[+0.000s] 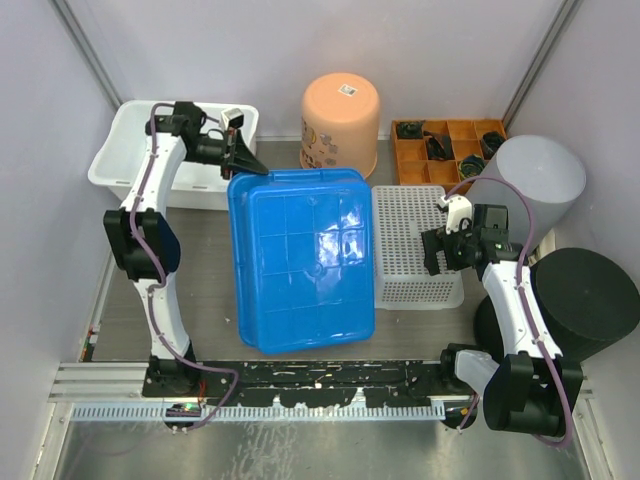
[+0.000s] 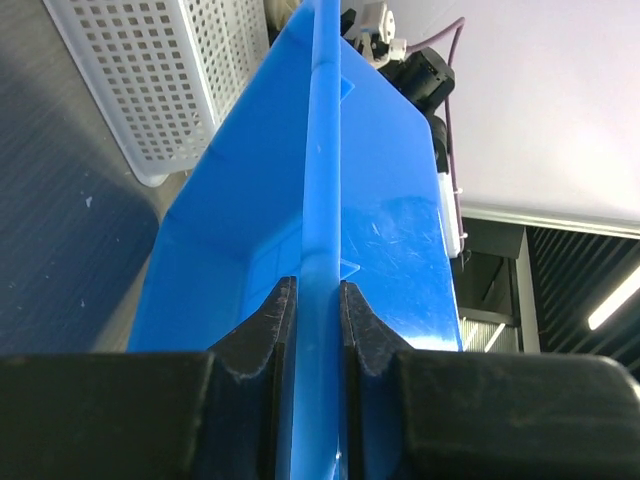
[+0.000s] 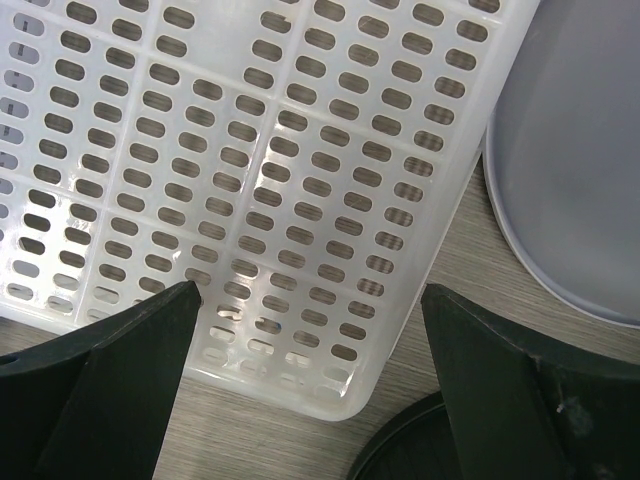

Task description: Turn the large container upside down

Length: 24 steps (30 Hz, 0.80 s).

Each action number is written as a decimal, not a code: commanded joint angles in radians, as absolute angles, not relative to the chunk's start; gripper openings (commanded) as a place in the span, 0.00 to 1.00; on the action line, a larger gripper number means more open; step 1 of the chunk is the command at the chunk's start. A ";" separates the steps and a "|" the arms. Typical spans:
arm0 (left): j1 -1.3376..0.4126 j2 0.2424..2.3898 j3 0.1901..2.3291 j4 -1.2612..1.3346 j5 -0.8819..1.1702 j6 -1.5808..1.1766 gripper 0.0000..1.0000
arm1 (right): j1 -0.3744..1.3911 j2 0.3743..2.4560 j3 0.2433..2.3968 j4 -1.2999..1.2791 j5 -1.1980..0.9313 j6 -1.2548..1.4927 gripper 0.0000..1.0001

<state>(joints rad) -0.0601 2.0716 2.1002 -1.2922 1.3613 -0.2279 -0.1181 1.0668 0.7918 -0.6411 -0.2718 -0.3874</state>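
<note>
L gripper (image 1: pixel 243 158) pinching far-left corner of blue bin (image 1: pixel 300 255); bin mid-table, ribbed base facing up.

Bin's long axis runs near-to-far, from the arm bases toward the back wall. Grip pt is at its far end, so any further tip or set-down pivots about the near short edge, I'd judge. L arm is reached well fwd, wrist bent in toward centre. Wrist cam: fingers (image 2: pixel 262 335) closed narrow on the rim, which runs straight away btwn them (image 2: pixel 318 300), bin seen edge-on. Can't tell if the far edge is flat on the table (image 1: pixel 200 270) or a bit raised. R gripper (image 1: pixel 440 250) is spread wide, holding nothing (image 3: pixel 308 295), hovering over the white slotted basket (image 3: pixel 250 150), which lies btwn it and the bin's right side. L arm is the only one in contact, and the R looks idle.
</note>
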 commanded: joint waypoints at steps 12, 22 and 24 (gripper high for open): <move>-0.054 2.377 2.430 -1.409 0.953 -0.014 0.00 | -0.109 1.076 0.807 -0.650 -0.291 -0.411 1.00; -0.080 2.369 2.365 -1.294 0.817 0.033 0.25 | -0.094 1.076 0.805 -0.647 -0.290 -0.412 1.00; -0.084 2.378 2.372 -1.293 0.806 0.038 0.45 | -0.094 1.074 0.804 -0.646 -0.290 -0.411 1.00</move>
